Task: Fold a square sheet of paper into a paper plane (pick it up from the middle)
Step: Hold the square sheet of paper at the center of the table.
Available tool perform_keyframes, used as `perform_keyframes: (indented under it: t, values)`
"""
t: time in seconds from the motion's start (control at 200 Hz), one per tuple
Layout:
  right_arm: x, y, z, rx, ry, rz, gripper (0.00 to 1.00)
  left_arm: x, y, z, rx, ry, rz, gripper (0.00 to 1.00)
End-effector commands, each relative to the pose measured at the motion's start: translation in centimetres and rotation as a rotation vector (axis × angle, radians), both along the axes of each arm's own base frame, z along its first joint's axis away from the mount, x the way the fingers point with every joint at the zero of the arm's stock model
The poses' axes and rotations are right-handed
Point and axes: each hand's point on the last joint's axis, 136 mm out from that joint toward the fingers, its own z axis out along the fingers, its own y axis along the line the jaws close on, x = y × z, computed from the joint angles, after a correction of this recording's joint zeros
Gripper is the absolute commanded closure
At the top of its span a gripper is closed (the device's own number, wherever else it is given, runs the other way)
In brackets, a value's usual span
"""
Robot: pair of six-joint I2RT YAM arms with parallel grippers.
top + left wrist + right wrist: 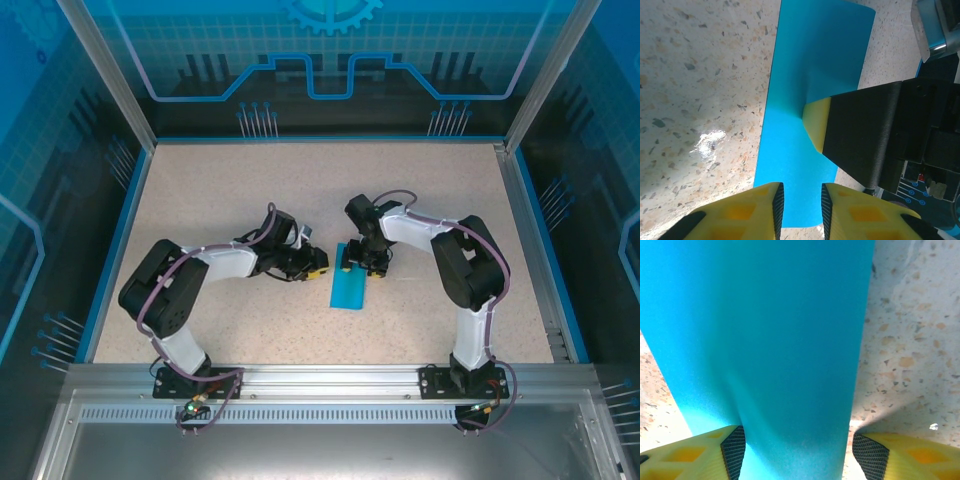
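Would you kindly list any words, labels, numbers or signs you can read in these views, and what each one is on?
None can be read.
The square sheet of paper is plain teal and unprinted.
The back wall carries a gear emblem and line graphics, without letters or digits.

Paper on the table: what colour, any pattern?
The paper is plain teal-blue, no pattern; the left wrist view shows it best.

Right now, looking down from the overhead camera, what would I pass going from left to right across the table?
left arm → left tool → blue sheet of paper → right arm
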Motion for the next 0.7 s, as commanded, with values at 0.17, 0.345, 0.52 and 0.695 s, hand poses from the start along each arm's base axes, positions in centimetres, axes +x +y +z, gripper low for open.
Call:
perform_keyframes:
  t: [0.17,0.345,0.52,0.695]
  values:
    - [-3.0,-1.0,-8.2,-0.055,0.132,0.021,0.33,-0.9,-1.5,-0.5,-0.029,0.048,-0.047,0.76]
    - [-3.0,-0.8,-8.3,-0.050,0.132,0.019,0.33,-1.2,-2.1,-0.8,-0.034,0.059,-0.069,0.79]
    - [-3.0,-0.8,-8.3,-0.049,0.134,0.021,0.33,-1.4,-2.7,-1.3,-0.028,0.074,-0.096,0.82]
    - [-3.0,-0.6,-8.3,-0.046,0.132,0.018,0.33,-1.6,-3.1,-1.8,0.009,0.084,-0.129,0.84]
